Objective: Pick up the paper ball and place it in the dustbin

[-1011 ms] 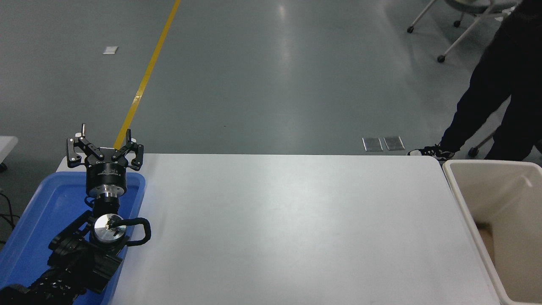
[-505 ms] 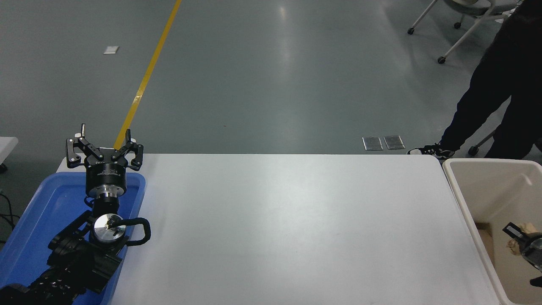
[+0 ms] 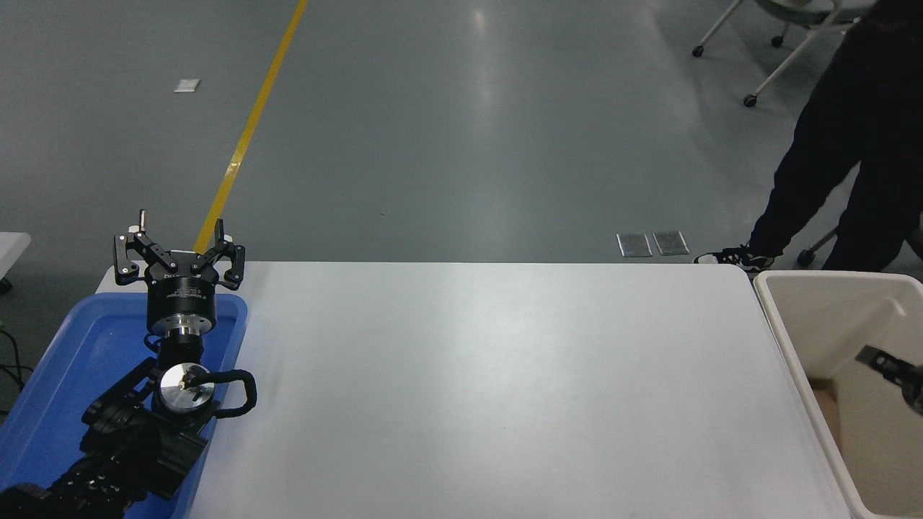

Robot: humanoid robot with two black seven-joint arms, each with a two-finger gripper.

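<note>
The beige dustbin (image 3: 829, 278) stands against the table's right end, with its deep inside open to view. Only a small black part of my right gripper (image 3: 894, 369) shows, at the picture's right edge over the inside of the dustbin. I cannot tell whether it is open or shut. The paper ball is not visible anywhere. My left gripper (image 3: 179, 249) is open and empty, parked at the lower left above the far end of the blue tray (image 3: 79, 346).
The white table (image 3: 476, 375) reaches from the blue tray to the dustbin. A person in black trousers (image 3: 836, 158) stands at the far right, behind the dustbin. Chair legs on castors (image 3: 750, 101) are beyond. A brown patch (image 3: 829, 411) lies low inside the dustbin.
Half a second ago my right gripper was over the dustbin with the paper ball in it. Now it sits lower, and the ball no longer shows. The left arm has not moved.
</note>
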